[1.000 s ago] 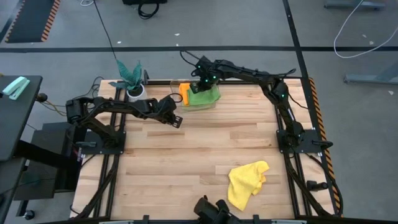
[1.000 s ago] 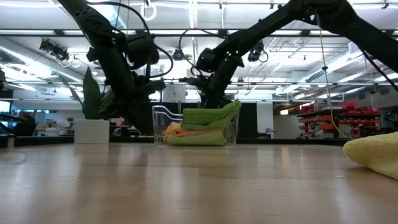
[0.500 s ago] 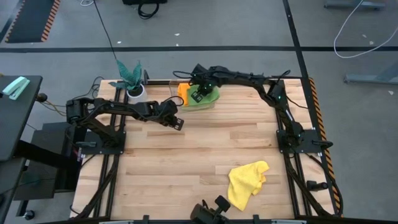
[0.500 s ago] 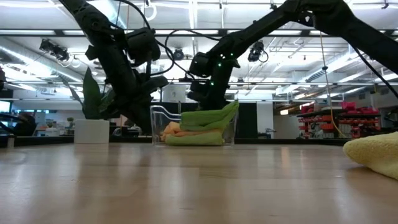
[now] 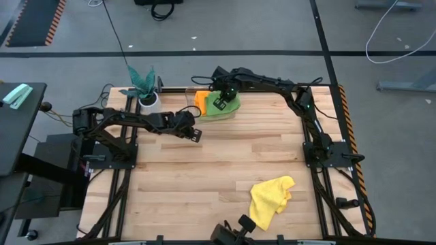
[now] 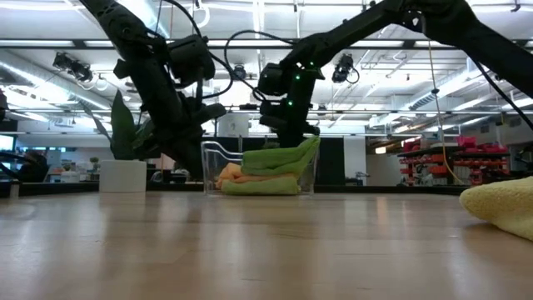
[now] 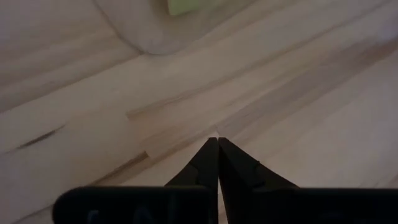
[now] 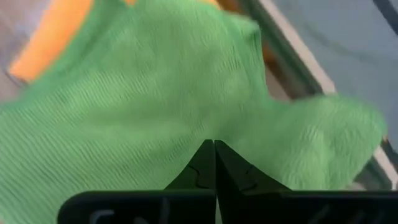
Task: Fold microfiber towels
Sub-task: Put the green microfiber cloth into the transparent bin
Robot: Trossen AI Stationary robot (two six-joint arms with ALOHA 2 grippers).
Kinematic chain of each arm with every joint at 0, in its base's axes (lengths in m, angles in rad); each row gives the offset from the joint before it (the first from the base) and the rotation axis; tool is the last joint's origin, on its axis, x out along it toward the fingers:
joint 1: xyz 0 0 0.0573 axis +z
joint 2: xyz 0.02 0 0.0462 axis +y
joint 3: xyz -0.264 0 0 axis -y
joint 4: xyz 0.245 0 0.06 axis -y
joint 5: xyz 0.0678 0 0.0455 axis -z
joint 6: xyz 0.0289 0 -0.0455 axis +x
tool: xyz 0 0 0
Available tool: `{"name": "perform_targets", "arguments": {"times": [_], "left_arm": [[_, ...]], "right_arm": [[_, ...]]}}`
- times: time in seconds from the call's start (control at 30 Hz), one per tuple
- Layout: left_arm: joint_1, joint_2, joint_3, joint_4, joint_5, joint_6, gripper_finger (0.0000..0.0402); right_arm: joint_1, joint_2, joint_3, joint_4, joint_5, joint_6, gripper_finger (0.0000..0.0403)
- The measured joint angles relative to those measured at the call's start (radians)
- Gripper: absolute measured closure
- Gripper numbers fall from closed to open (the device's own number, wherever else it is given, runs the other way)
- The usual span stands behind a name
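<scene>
A clear bin (image 5: 204,116) at the table's far middle holds a folded green towel (image 5: 231,107) on top, an orange towel (image 5: 199,101) beside and under it, and another green towel (image 6: 262,187) at the bottom. A crumpled yellow towel (image 5: 270,199) lies on the table at the near right. My right gripper (image 8: 214,144) is shut and stands over the bin, right at the top green towel (image 8: 155,93). My left gripper (image 5: 196,134) is shut and empty over bare wood, just near-left of the bin. My right gripper points down at the top green towel in the bin with its fingers shut. I cannot tell whether the fingertips touch the cloth.
A teal-leaved plant in a white pot (image 5: 147,99) stands at the far left beside the bin. Bare wooden table (image 5: 225,160) lies between the bin and the yellow towel. A dark moving thing shows at the near edge.
My right gripper has come from the bin's far edge toward the near side, first swinging left and then back a little right, and now stands over the green towel. Its fingers stay shut. The towels in the bin keep their places.
</scene>
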Motion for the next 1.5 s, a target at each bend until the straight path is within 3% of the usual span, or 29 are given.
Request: {"name": "perform_targets", "arguments": {"times": [0.5,0.9,1.1,1.3,1.5], "left_arm": [[-0.11,0.0,0.0,-0.007,-0.02,-0.025,0.0371],[-0.222,0.0,0.0,-0.07,-0.094,-0.121,0.0391],[-0.275,0.0,0.0,-0.104,-0.15,-0.179,0.0378],[-0.279,0.0,0.0,-0.099,-0.151,-0.206,0.038],[-0.279,0.0,0.0,-0.067,-0.152,-0.205,0.039]], "right_arm": [[0.04,0.0,-0.027,-0.205,0.004,0.079,0.0402],[0.141,-0.001,-0.138,-0.305,0.011,0.114,0.0402],[0.161,-0.012,-0.144,-0.273,0.013,0.112,0.04],[0.138,-0.124,-0.144,-0.242,0.079,0.116,0.04],[0.103,-0.221,-0.141,-0.077,0.061,0.117,0.04]]}}
